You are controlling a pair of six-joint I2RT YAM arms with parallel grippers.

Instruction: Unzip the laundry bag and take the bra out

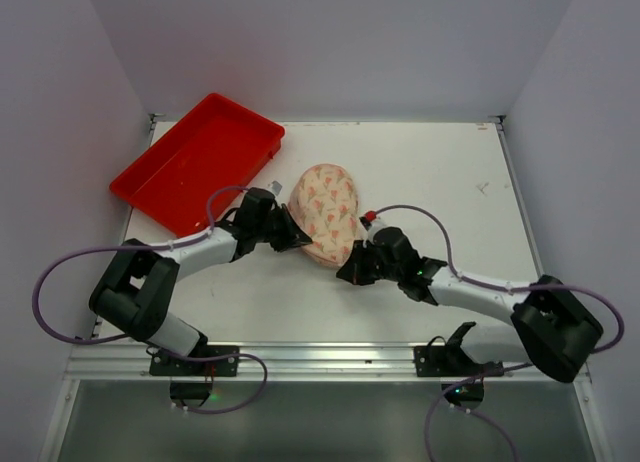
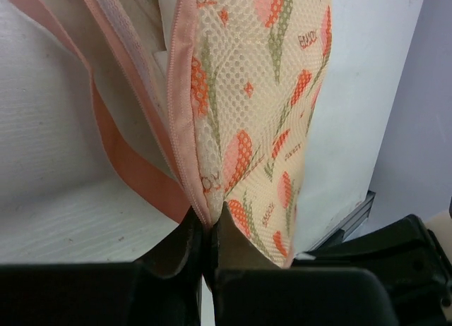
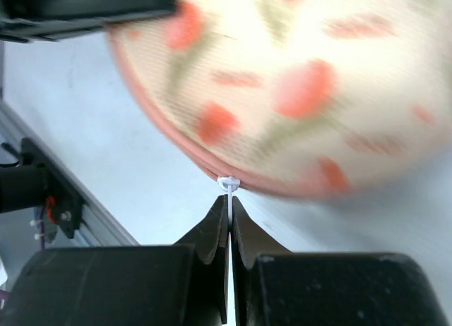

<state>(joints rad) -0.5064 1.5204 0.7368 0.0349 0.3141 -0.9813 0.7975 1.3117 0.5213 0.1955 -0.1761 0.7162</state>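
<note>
Limp, light cream mesh laundry bag [image 1: 328,212] mid-bench — left gripper [image 2: 209,226] pinched tight on its pink edging [image 2: 180,128], right gripper [image 3: 229,207] closed on the white zip pull [image 3: 229,183].

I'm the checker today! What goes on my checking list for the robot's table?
Surface: white table, a few small dark marks.
Job's things: laundry bag mid-table between both grippers; its zip looks parted along one side in the left wrist view; bra not seen.
Clutter: red tray at the far left corner, nothing seen in it.
Grippers: left gripper shut on the bag's pink edging; right gripper shut on the white zip pull.
Cables: purple cables loop off both arms, none lying on the bag.
Surroundings: plain walls on three sides; metal rail at the near edge.
</note>
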